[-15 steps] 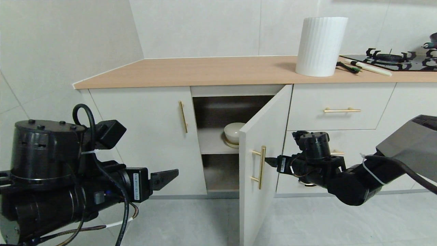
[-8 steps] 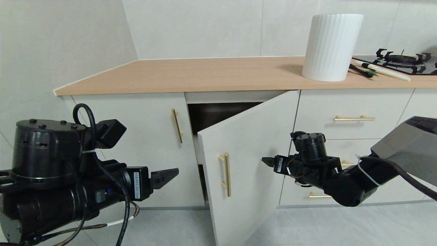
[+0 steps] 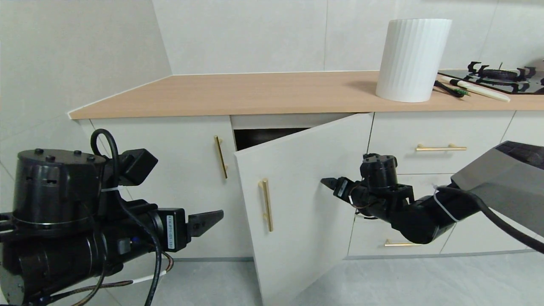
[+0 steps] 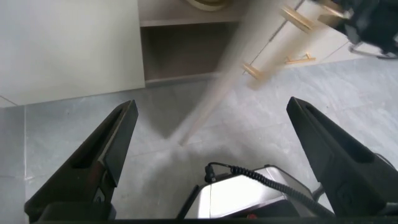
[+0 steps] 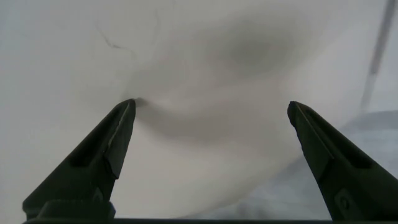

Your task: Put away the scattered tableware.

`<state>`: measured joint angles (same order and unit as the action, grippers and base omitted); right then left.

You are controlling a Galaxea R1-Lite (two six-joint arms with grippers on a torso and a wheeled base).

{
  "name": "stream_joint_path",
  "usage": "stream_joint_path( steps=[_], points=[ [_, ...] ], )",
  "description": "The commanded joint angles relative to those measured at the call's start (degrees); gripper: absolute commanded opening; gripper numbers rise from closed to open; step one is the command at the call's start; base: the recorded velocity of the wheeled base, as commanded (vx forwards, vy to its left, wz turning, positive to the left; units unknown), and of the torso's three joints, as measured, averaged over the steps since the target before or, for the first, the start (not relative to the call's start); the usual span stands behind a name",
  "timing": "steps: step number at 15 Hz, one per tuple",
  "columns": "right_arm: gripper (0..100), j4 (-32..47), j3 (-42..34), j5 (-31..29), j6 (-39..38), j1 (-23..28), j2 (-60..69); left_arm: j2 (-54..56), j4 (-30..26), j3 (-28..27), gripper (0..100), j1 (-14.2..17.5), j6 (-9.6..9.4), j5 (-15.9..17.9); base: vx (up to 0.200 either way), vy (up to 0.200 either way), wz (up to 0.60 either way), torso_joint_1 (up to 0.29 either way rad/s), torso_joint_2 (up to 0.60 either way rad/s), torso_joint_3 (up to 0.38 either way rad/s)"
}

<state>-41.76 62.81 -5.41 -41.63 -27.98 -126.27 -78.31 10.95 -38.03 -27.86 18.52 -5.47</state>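
change: the cabinet door is swinging further shut than half a second ago, and its gold handle is now sitting closer to the middle-left of the frame
change 2: the right gripper is following the door, sitting a bit higher and further left than before
change 3: a second ago the bowl was showing on the shelf in the head view; now the door is covering it there
unchanged: the left gripper is hanging in the lower left of the frame, same spot as before
right gripper state: its fingers are spread wide, with one tip looking like it's touching the door's outer face
left gripper state: also spread wide, holding nothing, pointing at the floor in front of the cabinet
bowl: in the left wrist view just a pale rim is peeking out on the shelf inside the cabinet, behind the blurred door
gap: only a dark wedge is staying open, along the door's top edge at frame centre
edges: the door's free edge is leaning out over the floor, near the shut left door
room: open floor is stretching across the lower right, under the right arm
tabletop: a white ribbed canister is standing at upper right, with utensils lying just beside it
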Motion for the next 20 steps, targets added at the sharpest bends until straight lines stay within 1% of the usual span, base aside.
stream_joint_path(
  steps=[1, 4, 6, 7, 8, 14, 18, 20],
  points=[
    [100, 0.10, 3.38, -1.09, -1.70, -0.24, -3.46, 0.00, 0.04, -0.02, 100, -0.01, 0.03, 0.02, 0.000, 0.000, 0.00, 0.000, 0.00, 0.000],
    [100, 0.10, 7.86, -3.46, -2.75, -0.32, -7.76, -0.17, 0.13, -0.02, 100, -0.01, 0.03, 0.02, 0.000, 0.000, 0.00, 0.000, 0.00, 0.000],
    [100, 0.10, 10.76, -6.54, -2.84, -0.24, -10.31, -0.35, 0.04, 0.07, 100, -0.01, 0.12, 0.02, 0.000, 0.000, 0.00, 0.000, 0.00, 0.000],
    [100, 0.10, 10.76, -6.54, -2.84, -0.24, -10.31, -0.35, 0.04, 0.07, 100, -0.01, 0.12, 0.02, 0.000, 0.000, 0.00, 0.000, 0.00, 0.000],
    [100, 0.28, 13.75, -9.09, -2.84, 0.99, -12.25, -0.35, 0.13, 0.07, 100, -0.01, 0.12, 0.11, 0.000, 0.000, 0.00, 0.000, 0.00, 0.000],
    [100, 0.37, 16.56, -10.76, -3.11, 4.07, -13.74, -0.35, 0.04, 0.15, 100, -0.01, 0.12, 0.11, 0.000, 0.000, 0.00, 0.000, 0.00, 0.000],
    [100, 0.28, 16.82, -10.85, -3.11, 4.33, -14.00, -0.44, 0.04, 0.15, 100, -0.01, 0.12, 0.20, 0.000, 0.000, 0.00, 0.000, 0.00, 0.000],
    [100, 0.81, 18.84, -13.04, -3.02, 4.95, -15.59, -0.35, 0.04, 0.15, 100, -0.01, 0.12, 0.11, 0.000, 0.000, 0.00, 0.000, 0.00, 0.000]
  ],
)
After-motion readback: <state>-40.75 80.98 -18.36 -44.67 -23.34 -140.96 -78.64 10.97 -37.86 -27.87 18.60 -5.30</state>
